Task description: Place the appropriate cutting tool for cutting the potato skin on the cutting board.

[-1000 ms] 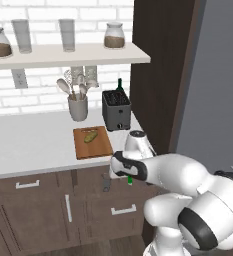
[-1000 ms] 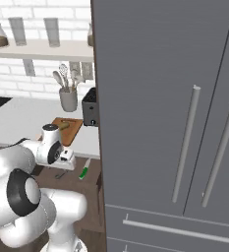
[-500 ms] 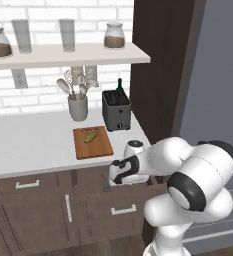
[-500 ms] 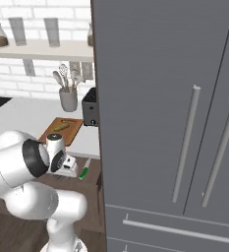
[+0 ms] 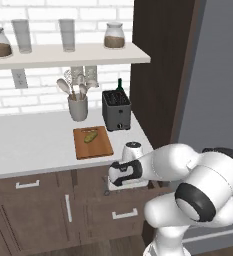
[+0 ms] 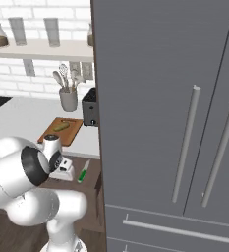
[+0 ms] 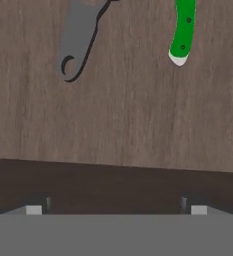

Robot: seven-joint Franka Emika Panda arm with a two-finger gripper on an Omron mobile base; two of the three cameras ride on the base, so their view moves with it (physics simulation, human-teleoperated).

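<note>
Tool (image 7: 115, 207) wide open, empty, above flat grey peeler (image 7: 77, 37) with a holed handle.

Layout of the counter and open drawer. The cutting board (image 5: 93, 143) lies on the counter (image 5: 33, 145), near its front edge, with the potato (image 5: 90, 136) on it. Behind the board, the toaster (image 5: 116, 110) stands to the right and the utensil holder (image 5: 78, 107) to the left, both against the back wall. A shelf (image 5: 63, 54) above the counter carries jars and glasses. Below the counter's front edge, the drawer (image 7: 118, 120) holds the cutting tool (image 7: 75, 40) and the knife (image 7: 183, 32), lying apart from each other on its floor. The gripper (image 7: 115, 209) hangs over the drawer's front edge, touching neither. In the right base view, the knife (image 6: 83, 172) lies just right of the arm's hand.
</note>
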